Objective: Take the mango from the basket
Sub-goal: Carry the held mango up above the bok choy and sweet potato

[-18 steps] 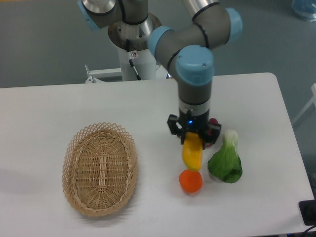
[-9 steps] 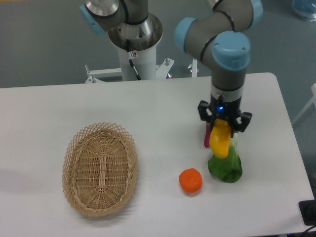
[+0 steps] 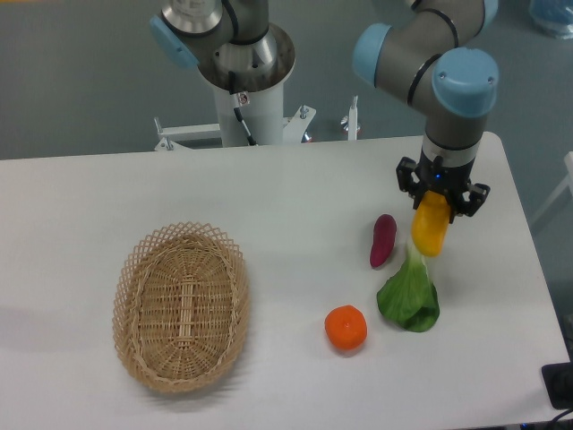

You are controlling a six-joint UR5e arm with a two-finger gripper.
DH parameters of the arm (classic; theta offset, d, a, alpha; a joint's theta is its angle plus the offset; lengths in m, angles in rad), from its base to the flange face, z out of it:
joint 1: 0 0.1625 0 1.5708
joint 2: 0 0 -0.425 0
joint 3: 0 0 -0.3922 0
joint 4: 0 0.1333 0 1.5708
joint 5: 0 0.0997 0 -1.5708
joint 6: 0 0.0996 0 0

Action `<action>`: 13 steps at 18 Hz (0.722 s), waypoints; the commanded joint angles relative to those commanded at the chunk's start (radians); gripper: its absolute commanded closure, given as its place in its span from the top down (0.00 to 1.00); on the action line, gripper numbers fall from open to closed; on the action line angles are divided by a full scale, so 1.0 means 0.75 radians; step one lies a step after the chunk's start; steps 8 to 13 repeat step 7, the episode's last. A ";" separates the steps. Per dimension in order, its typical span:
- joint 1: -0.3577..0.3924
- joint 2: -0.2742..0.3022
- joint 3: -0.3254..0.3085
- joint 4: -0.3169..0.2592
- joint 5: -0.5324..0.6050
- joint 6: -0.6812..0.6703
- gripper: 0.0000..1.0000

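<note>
The yellow-orange mango (image 3: 429, 227) hangs upright from my gripper (image 3: 440, 202), which is shut on its top end, above the right side of the table. It sits over the upper end of a green leafy vegetable. The tan wicker basket (image 3: 134, 269) lies far to the left, with nothing inside it.
A green leafy vegetable (image 3: 410, 294) lies just below the mango. A purple-red sweet potato (image 3: 382, 240) lies to its left and a round orange (image 3: 346, 328) nearer the front. The table's right edge is close to the arm.
The arm has carried the mango to the right and slightly back, from above the orange to above the leafy vegetable. The sweet potato is now fully in view.
</note>
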 joint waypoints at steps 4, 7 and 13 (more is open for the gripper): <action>-0.012 0.002 -0.006 -0.002 0.002 0.000 0.45; -0.025 0.004 -0.014 0.000 0.002 -0.002 0.44; -0.025 0.004 -0.014 0.000 0.002 -0.002 0.44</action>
